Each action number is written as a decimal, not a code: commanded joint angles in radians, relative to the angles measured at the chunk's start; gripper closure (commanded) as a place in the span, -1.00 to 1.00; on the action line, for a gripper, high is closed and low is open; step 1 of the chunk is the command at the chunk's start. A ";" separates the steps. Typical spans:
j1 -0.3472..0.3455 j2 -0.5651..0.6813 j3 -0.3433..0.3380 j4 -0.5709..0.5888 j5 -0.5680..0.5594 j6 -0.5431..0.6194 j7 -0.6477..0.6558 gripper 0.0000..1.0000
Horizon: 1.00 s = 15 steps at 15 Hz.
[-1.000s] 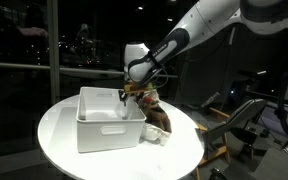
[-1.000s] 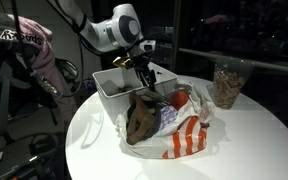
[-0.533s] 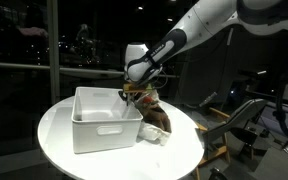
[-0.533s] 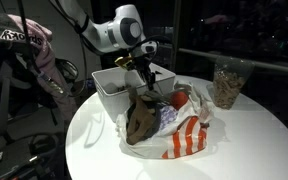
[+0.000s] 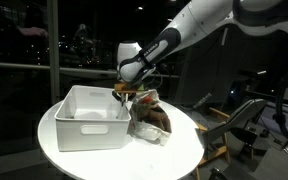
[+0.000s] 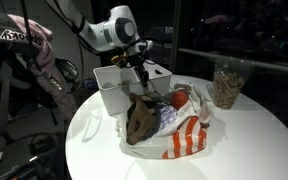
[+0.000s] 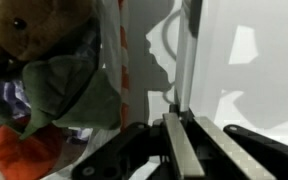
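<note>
Since a second ago the white plastic bin (image 5: 89,118) has slid across the round table (image 5: 114,163), away from the heap of soft things, and your gripper (image 5: 124,92) has closed down on its rim. In the wrist view the gripper (image 7: 181,118) is pinched together on the bin's thin upright wall (image 7: 187,60), one pad inside and one outside, at the side nearest the heap. In both exterior views the bin stands upright on the table, and its near corner is just beside the brown plush toy (image 6: 141,122) and the red-and-white striped plastic bag (image 6: 189,135). A clear container (image 6: 227,85) stands well apart at the far side. I judge the bin to be light, and as far as the pictures show nothing lies in it. It looks stiff enough to drag, but its wall is thin and smooth, so it may flex or slip between the pads, and pulling from one edge can make it pivot. A deep hold on the rim near the middle of a side, or by a corner where the wall is stiffest, should keep it straightest.
</note>
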 commanded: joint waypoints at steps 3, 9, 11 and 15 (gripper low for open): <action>0.054 0.035 -0.056 0.076 0.004 -0.051 0.128 0.06; 0.022 -0.088 -0.051 -0.010 0.001 -0.091 0.128 -0.86; 0.021 -0.146 -0.058 -0.057 -0.029 -0.094 0.125 -1.00; -0.005 -0.293 -0.034 -0.194 -0.086 -0.098 0.022 -1.00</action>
